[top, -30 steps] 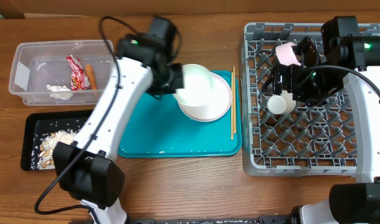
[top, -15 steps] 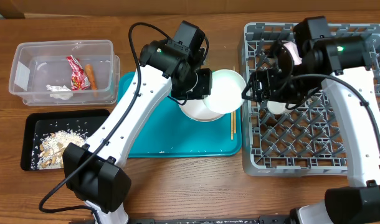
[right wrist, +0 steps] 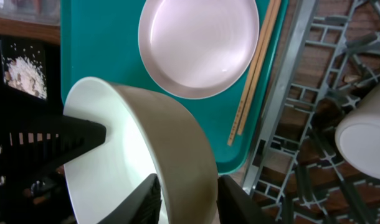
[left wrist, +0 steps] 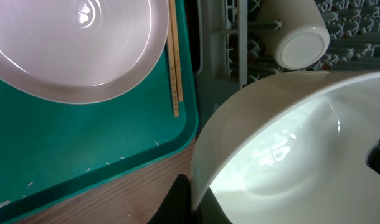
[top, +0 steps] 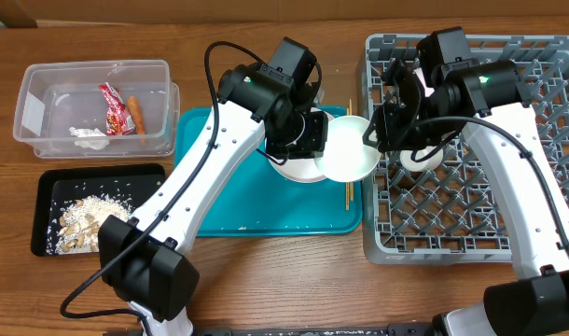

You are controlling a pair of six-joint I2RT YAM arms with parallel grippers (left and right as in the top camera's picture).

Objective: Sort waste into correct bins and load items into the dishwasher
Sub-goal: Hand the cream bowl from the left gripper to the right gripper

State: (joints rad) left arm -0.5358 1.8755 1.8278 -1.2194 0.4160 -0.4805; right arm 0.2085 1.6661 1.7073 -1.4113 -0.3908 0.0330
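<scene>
A white bowl hangs tilted over the gap between the teal tray and the grey dish rack. My left gripper is shut on its rim. From the rack side, my right gripper has its fingers open on either side of the bowl's wall. The pale-pink plate lies on the teal tray, partly under the left arm, with the chopsticks beside it. A white cup lies in the rack.
The clear tub at the far left holds the red wrapper, carrot piece and tissue. The black tray in front of it holds beige scraps. Upright rack pegs stand close to the right arm.
The left arm carried the bowl rightward from over the plate to the rack's edge. The right gripper swung left from the cup and came open around the bowl's wall.
</scene>
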